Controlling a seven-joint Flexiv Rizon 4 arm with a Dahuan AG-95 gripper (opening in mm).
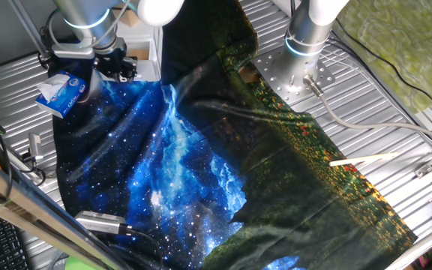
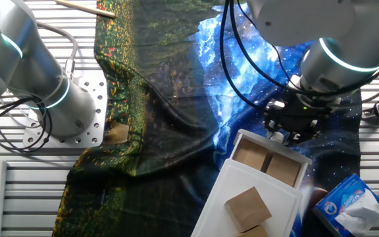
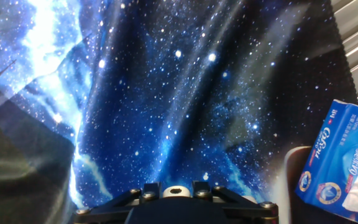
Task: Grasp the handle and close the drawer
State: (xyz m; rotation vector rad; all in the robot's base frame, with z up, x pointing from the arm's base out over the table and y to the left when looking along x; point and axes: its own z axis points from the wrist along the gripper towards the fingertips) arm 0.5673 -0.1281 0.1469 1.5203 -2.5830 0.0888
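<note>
The drawer (image 2: pixel 262 143) is a small white box, pulled open so its tan-brown inside shows, sticking out of a white cabinet (image 2: pixel 224 187). In the one fixed view the drawer (image 1: pixel 144 54) is mostly hidden behind the arm. My gripper (image 2: pixel 287 133) hangs at the drawer's front wall. In the hand view the handle (image 3: pixel 175 191), a small round white knob, sits between the two dark fingertips of my gripper (image 3: pixel 175 188), which close in on both of its sides. In the one fixed view the gripper (image 1: pixel 117 66) hides the knob.
A blue-and-white tissue packet (image 1: pixel 62 91) (image 2: pixel 349 205) (image 3: pixel 340 163) lies right beside the drawer. A starry blue and dark green cloth (image 1: pixel 201 150) covers the table. A tan block (image 2: pixel 247 205) rests on the cabinet. A second arm's base (image 1: pixel 306 45) stands on a metal plate. A chopstick (image 1: pixel 366 159) lies at the cloth's edge.
</note>
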